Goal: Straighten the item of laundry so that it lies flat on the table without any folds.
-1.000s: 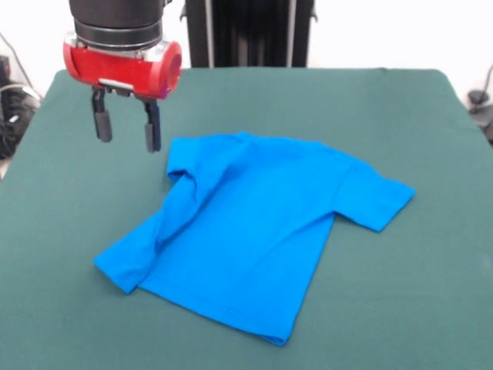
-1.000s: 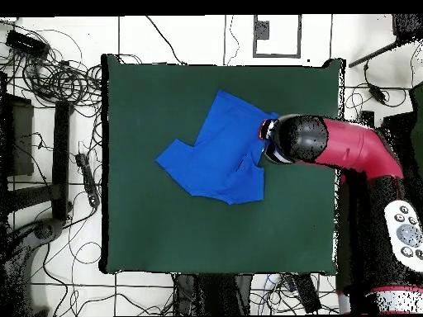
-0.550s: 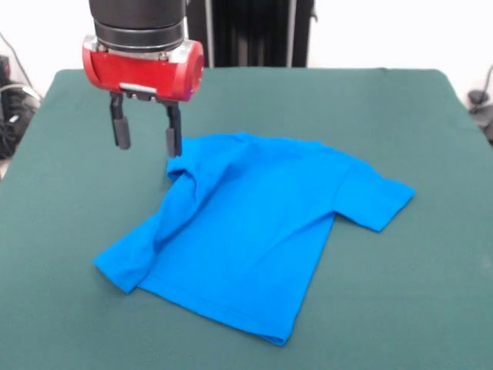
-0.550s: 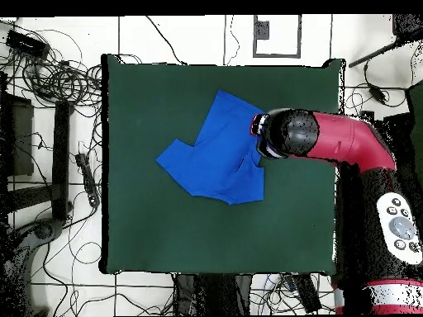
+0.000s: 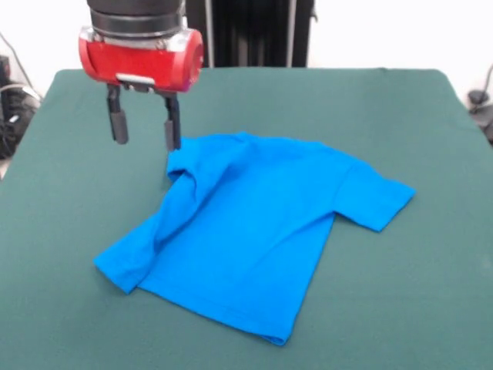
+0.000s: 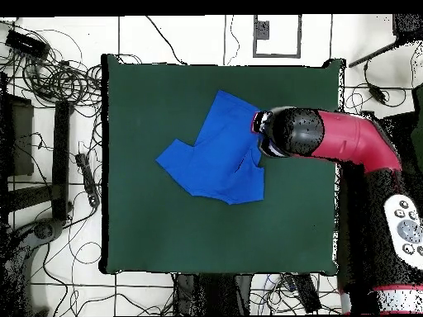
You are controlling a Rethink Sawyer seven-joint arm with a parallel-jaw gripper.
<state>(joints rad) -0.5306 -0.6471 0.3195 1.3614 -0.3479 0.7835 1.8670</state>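
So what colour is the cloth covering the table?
Dark green, on the large rectangular table; clearest in the front view.

Front cam low, oblique, close; overhead straight down, farther; both share table [image 5: 431,324] [image 6: 165,239].

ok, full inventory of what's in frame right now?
T-shirt: 1, bright blue, plain side up, mid-table, one sleeve spread flat, the other bunched under a fold near the gripper.
Table: 1, dark green cloth cover, holds the shirt.
Cables: many, black, on the white tiled floor around the table in the overhead view.
Black upright column: 1, behind the table's far edge.
Arm: 1, red and black, reaching in over the table's edge.
Gripper: 1, red housing, dark fingers apart, hovering beside the shirt's folded shoulder, holding nothing.
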